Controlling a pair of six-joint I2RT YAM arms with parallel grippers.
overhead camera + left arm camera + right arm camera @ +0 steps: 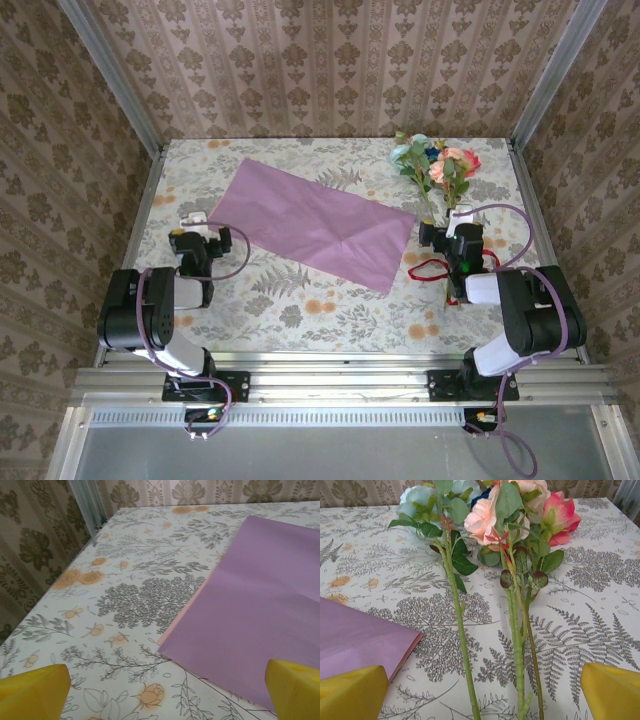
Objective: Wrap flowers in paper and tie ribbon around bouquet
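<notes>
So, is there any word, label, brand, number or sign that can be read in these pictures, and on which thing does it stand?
No text can be read in any view.
The paper, the flowers and the ribbon carry no writing.
The tablecloth has only a printed plant pattern, no letters or numbers.

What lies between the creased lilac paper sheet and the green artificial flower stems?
Just bare printed tablecloth; the right wrist view shows it between paper and stems.

Paper point(318, 224) matt lilac, creased; flowers point(515, 515) cloth-like petals, plastic-looking stems; ribbon point(432, 268) red; tablecloth point(130, 595) printed, smooth.
</notes>
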